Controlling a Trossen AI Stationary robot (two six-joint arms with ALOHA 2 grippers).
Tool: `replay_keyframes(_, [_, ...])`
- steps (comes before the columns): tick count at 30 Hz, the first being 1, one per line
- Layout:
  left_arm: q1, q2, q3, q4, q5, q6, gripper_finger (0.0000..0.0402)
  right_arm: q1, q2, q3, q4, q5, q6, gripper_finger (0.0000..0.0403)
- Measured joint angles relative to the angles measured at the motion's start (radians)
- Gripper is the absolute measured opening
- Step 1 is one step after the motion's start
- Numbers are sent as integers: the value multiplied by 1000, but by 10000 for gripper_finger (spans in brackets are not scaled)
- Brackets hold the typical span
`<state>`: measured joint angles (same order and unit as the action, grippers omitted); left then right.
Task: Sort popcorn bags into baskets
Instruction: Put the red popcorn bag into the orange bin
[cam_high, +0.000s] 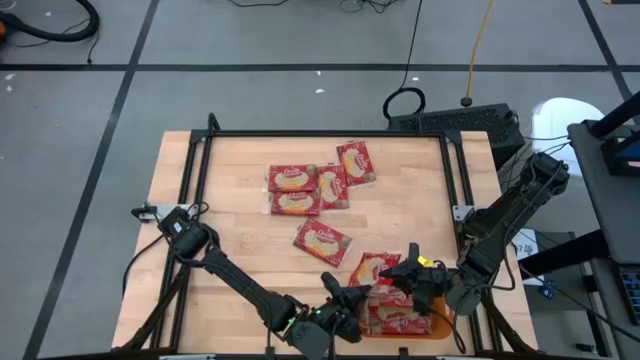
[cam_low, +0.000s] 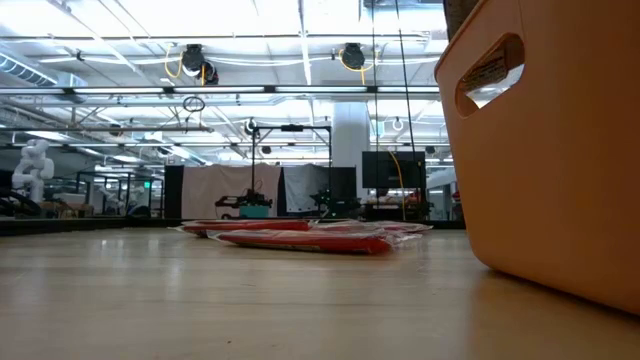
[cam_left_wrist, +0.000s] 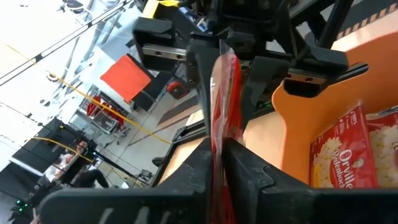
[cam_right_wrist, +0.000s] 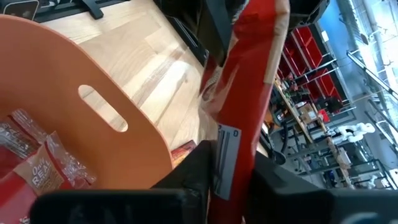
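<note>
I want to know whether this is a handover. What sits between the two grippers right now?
One popcorn bag, held roughly flat between the left gripper and right gripper, above the orange basket. Both wrist views show it.

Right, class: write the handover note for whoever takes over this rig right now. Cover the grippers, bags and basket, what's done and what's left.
Left gripper: shut on one popcorn bag, held roughly flat above the orange basket.
Right gripper: shut on the same bag's other end, so this looks like a mid-air handover.
Done: several packets lie in the basket at the table's near right corner.
Left: five loose bags lie on the table, plus the held one.
</note>
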<state>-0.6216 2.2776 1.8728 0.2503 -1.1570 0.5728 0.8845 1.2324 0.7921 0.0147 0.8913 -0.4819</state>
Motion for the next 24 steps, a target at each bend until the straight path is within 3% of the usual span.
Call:
replay_keyframes(6, [-11, 0, 1, 18, -113, -10, 102, 0, 0, 0, 0, 0, 50, 16])
replay_keyframes(13, [-58, -20, 1, 149, -176, -27, 200, 9, 0, 0, -32, -13, 183, 13])
replay_keyframes(19, [-85, -45, 2, 143, -388, -42, 237, 25, 1, 84, -204, -111, 502, 13])
replay_keyframes(24, [-88, -46, 1, 144, -416, -109, 239, 33, 28, 239, -499, -142, 818, 13])
